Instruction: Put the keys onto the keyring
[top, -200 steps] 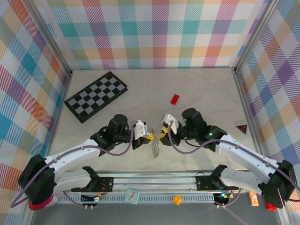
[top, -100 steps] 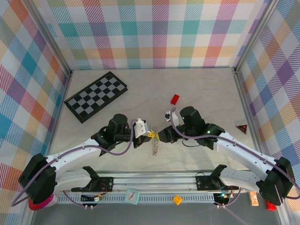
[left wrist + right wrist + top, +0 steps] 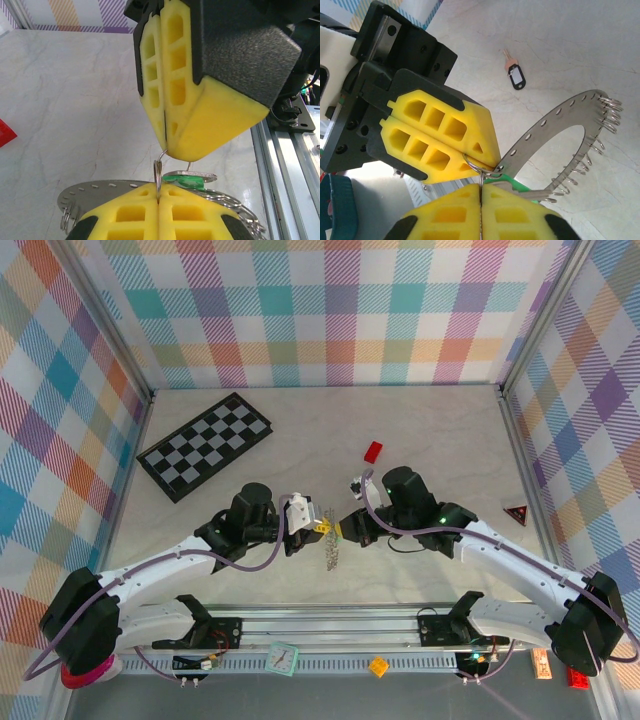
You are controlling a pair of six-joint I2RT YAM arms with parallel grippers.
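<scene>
The green-headed key [image 3: 189, 178] sits at a small wire loop of the keyring [image 3: 555, 119], at the near middle of the table [image 3: 450, 430]. The left gripper [image 3: 158, 197] and the right gripper [image 3: 481, 195] are both closed tight on this same loop, tip against tip. The step probably needs a small, steady pull to part the coils, without twisting. The black-headed key [image 3: 515, 76] lies apart on bare table, and the chequerboard [image 3: 205, 445] at far left and the red block [image 3: 373, 451] are well away, so room is free.
</scene>
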